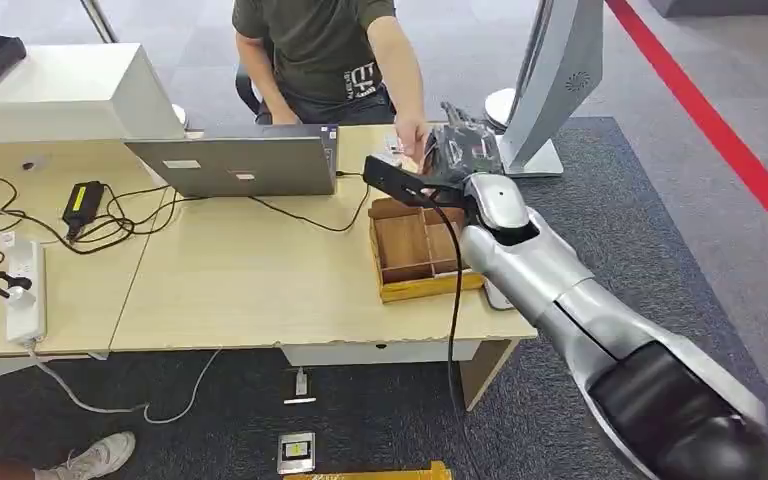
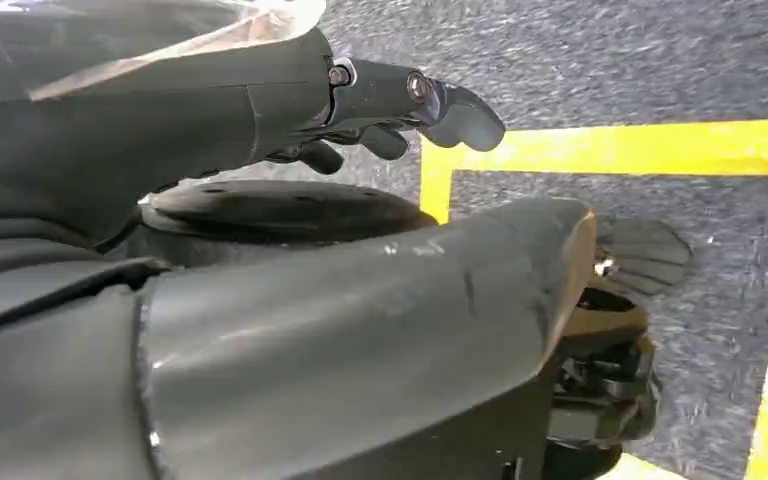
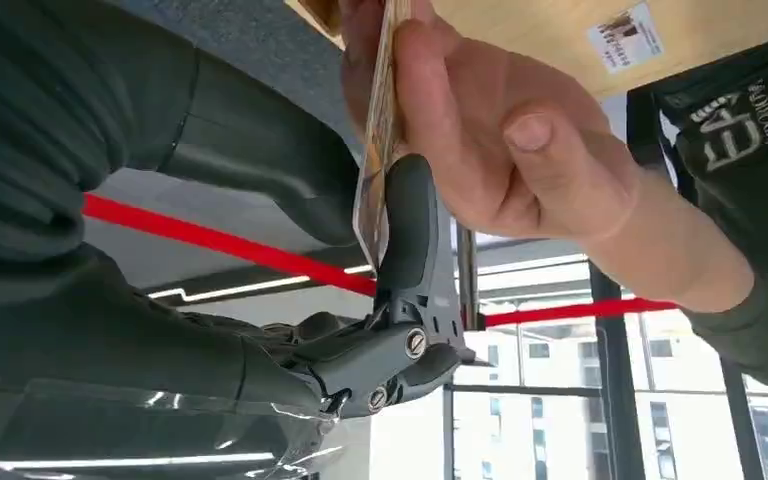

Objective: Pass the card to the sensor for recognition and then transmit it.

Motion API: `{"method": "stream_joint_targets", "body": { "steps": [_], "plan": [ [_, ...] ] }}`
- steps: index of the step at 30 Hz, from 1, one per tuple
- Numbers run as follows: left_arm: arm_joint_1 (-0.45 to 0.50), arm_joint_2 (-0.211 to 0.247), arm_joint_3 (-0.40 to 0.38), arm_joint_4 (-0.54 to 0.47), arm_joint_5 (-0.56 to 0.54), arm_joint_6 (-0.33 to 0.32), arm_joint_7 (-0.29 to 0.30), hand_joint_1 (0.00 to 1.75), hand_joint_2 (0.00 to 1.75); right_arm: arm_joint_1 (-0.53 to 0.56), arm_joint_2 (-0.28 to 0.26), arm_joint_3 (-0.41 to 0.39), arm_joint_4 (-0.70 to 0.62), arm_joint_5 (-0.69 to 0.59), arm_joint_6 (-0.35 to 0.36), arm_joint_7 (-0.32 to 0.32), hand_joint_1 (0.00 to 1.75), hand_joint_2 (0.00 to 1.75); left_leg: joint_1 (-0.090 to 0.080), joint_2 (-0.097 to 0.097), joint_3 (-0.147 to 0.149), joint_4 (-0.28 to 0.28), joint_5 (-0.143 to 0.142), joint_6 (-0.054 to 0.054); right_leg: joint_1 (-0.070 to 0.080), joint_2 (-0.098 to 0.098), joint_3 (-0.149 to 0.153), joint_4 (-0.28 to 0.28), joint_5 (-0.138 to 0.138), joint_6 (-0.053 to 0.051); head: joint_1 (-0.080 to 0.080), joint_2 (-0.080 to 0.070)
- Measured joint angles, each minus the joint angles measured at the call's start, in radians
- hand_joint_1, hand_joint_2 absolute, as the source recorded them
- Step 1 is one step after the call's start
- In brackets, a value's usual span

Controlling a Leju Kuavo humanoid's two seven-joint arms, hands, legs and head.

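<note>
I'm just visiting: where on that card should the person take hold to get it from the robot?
By the free edge of the card, beyond the robot's right hand. It is thin, so thumb and fingers pinch its two flat faces, as the person's hand does now.

You're looking at a silver right arm point(image 1: 550, 275) with a black elbow section and a black cable along it, ending in a dark-fingered right hand point(image 3: 400, 300) with silver screw heads.
</note>
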Motion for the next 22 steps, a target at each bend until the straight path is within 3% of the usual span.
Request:
{"method": "stream_joint_targets", "body": {
  "steps": [1,2,10,16,22],
  "plan": [
    [0.0,0.0,0.0,0.0,-0.001,0.0,0.002,0.0,0.0,0.0,0.002,0.0,0.005,0.002,0.0,0.0,1.75,1.75,0.0,0.0,0.0,0.0,0.0,0.0,0.0,0.0,0.0,0.0,0.0,0.0,0.0,0.0],
    [-0.001,0.0,0.0,0.0,-0.001,0.0,0.01,0.0,0.0,0.0,0.004,0.001,0.009,0.003,0.002,0.0,0.0,0.0,0.0,0.0,0.0,0.0,0.0,0.0,0.0,0.0,0.0,0.0,0.0,0.0,0.0,0.0],
    [0.001,0.0,0.0,0.0,0.035,0.026,0.008,0.0,0.0,-0.036,0.047,0.027,0.061,0.039,-0.026,-0.03,0.0,0.0,0.0,0.0,0.0,0.0,0.0,0.0,0.0,0.0,0.0,0.0,0.0,0.0,0.0,0.0],
    [0.017,0.001,0.003,0.001,0.06,0.048,-0.006,0.0,0.0,-0.081,0.088,0.066,0.112,0.056,0.009,-0.038,0.0,0.0,0.0,0.0,0.0,0.0,0.0,0.0,0.0,0.0,0.0,0.0,0.0,0.0,0.0,0.0],
    [0.03,0.005,0.011,0.001,0.085,0.056,-0.027,0.0,0.0,-0.103,0.091,0.098,0.133,0.0,0.048,-0.057,0.0,0.0,0.0,0.0,0.0,0.0,0.0,0.0,0.0,0.0,0.0,0.0,0.0,0.0,0.0,0.0]
  ]
}}
